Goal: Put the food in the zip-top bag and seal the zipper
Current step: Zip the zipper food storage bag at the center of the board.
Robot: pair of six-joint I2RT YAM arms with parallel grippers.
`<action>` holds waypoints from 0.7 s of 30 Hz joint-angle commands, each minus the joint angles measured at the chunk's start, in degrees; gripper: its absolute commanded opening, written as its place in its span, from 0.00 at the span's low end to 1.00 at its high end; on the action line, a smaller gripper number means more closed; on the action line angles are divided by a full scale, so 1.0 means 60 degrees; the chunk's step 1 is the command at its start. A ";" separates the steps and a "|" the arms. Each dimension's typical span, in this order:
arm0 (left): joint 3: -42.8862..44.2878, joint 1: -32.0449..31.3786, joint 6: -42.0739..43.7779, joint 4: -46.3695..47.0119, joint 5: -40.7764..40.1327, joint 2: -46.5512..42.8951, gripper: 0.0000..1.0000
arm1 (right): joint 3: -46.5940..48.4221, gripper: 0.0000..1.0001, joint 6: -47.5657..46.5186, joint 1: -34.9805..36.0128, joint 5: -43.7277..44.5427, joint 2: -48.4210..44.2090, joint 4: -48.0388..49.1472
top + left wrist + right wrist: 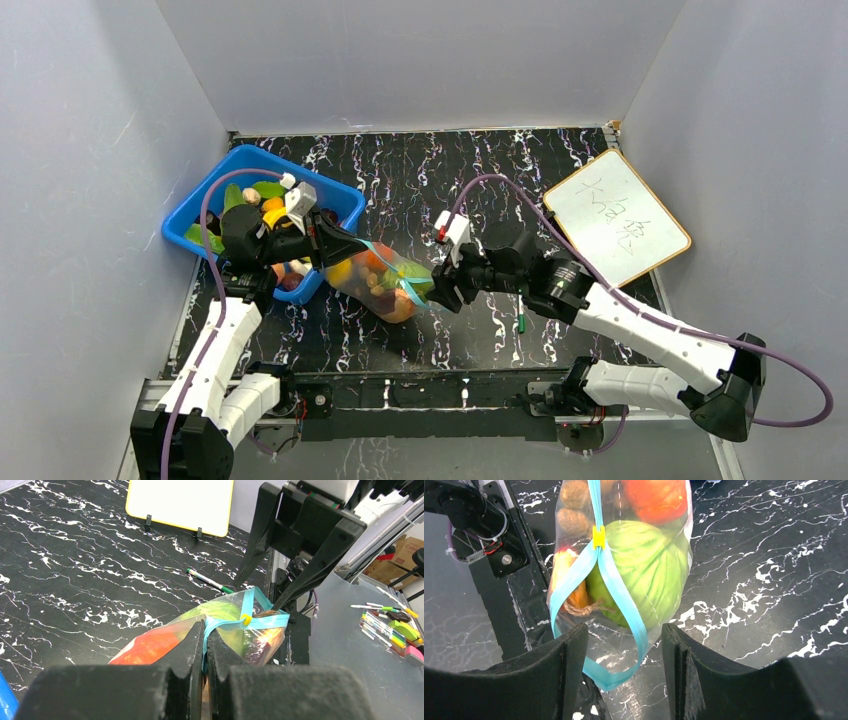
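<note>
Clear crinkly zip-top bag [380,282] of toy food [644,570] stretches over the black marbled table [500,180], long axis gripper to gripper. Wrist views show left gripper [205,647] pinching its teal zipper [265,622], right gripper [624,637] spread astride it.

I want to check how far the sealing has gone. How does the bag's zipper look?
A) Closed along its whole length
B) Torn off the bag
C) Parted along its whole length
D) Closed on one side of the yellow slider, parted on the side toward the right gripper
D: in the right wrist view, the zipper of the zip-top bag runs as one strip to the yellow slider, then splits in two toward the open right gripper.
</note>
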 commanded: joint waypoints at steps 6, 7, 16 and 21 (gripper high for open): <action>-0.0816 0.0040 -0.1795 0.2839 0.0011 -0.0248 0.00 | -0.1441 0.46 0.0206 -0.0010 0.0039 0.0810 0.3956; -0.0966 0.0037 -0.1978 0.3165 -0.0071 -0.0247 0.00 | -0.1702 0.40 0.0336 -0.0010 0.0301 0.0925 0.4271; -0.0741 0.0037 -0.1794 0.2641 -0.0483 -0.0190 0.00 | -0.2048 0.00 0.1185 -0.0010 0.2167 0.0174 0.3633; -0.0587 0.0040 -0.1152 0.1779 -0.0705 -0.0218 0.00 | 0.0864 0.00 0.0939 -0.0010 0.4728 -0.1254 0.1038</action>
